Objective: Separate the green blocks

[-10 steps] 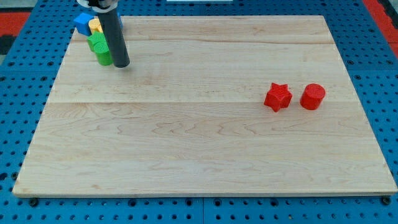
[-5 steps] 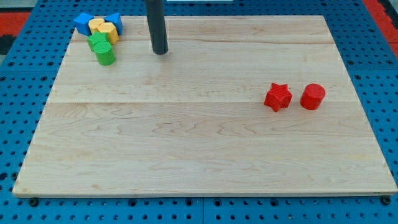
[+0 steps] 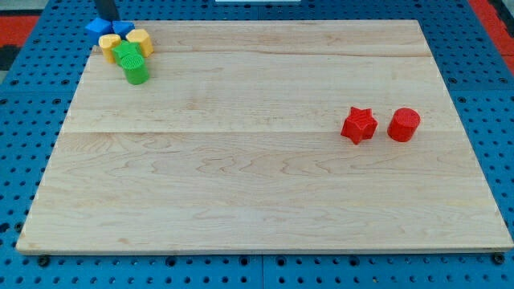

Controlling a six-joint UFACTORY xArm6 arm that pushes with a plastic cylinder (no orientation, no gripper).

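Two green blocks touch each other at the board's top left. A green star-like block [image 3: 125,54] is the upper one and a green cylinder [image 3: 136,72] sits just below and to its right. My tip [image 3: 108,18] is at the view's top edge, just above the cluster and against the blue blocks. Only the rod's short lower end shows. The tip is apart from both green blocks.
Two blue blocks [image 3: 98,26] [image 3: 123,28] and two yellow blocks [image 3: 110,46] [image 3: 140,40] crowd the green star at the top left corner of the wooden board [image 3: 257,193]. A red star [image 3: 358,124] and a red cylinder [image 3: 404,124] lie at the right.
The rod moved from beside the green blocks out to the right, then up to the top left corner. The blue and yellow blocks have shifted; the green blocks have not moved.
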